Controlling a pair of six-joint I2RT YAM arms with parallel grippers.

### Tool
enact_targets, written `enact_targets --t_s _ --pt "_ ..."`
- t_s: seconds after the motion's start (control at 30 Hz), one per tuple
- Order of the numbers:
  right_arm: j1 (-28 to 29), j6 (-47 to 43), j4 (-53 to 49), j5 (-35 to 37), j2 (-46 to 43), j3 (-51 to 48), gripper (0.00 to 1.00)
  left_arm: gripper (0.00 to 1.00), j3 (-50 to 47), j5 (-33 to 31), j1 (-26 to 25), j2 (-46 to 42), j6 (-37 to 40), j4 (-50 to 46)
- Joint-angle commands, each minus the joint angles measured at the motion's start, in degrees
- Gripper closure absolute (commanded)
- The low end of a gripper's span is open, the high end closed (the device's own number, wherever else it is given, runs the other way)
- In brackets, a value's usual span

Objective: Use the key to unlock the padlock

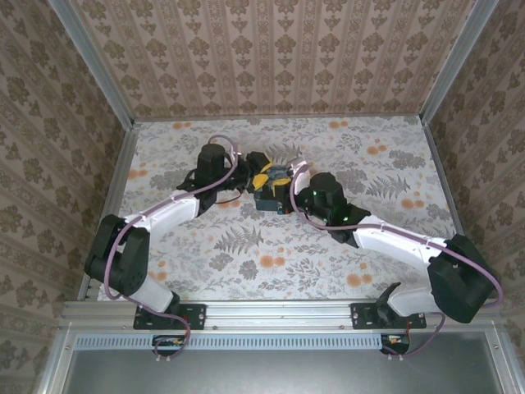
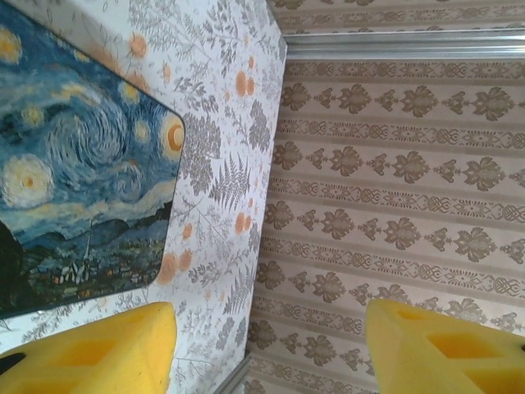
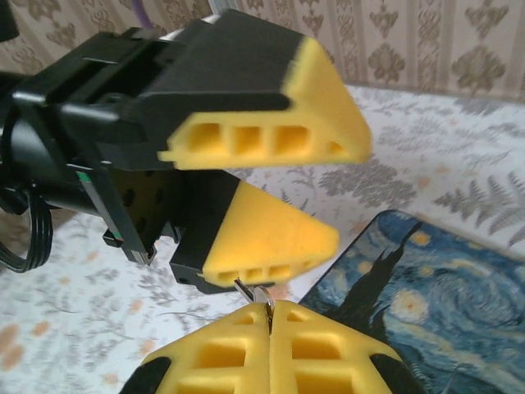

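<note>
In the right wrist view my right gripper (image 3: 271, 308) is shut on a small silver key (image 3: 262, 294), whose blade pokes out of the fingertips toward the left. Just beyond the key stands my left gripper (image 3: 349, 193), jaws apart. Its lower yellow finger (image 3: 271, 234) nearly touches the key tip. In the left wrist view the left gripper (image 2: 269, 328) is open with nothing between its pads. The padlock is hidden. From above, both grippers meet over the table's middle, the left gripper (image 1: 256, 176) beside the right gripper (image 1: 280, 187).
A Starry Night-printed box (image 2: 82, 164) lies flat on the floral table (image 1: 344, 254), below both grippers (image 3: 435, 304). Patterned walls close in the back and both sides.
</note>
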Motion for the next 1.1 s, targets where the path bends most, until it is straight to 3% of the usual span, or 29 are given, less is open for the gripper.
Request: enact_targets --t_s 0.0,0.23,0.63,1.07 --pt "1.72 -9.51 0.5 11.84 -1.45 -0.36 1.0 0.38 1.71 -0.13 -0.63 0.46 -2.39 -1.62" --pt "5.69 -17.98 4.99 19.5 -0.01 -0.81 1.0 0.44 1.74 -0.9 -1.47 0.64 -3.83 -1.19" --pt "9.48 -26.34 10.36 26.03 5.95 0.05 1.0 0.6 1.72 -0.4 -1.73 0.59 -4.76 -0.19" --pt "9.79 -27.57 12.49 27.97 8.4 0.85 1.0 0.79 0.92 -0.13 -1.56 0.65 -5.12 0.89"
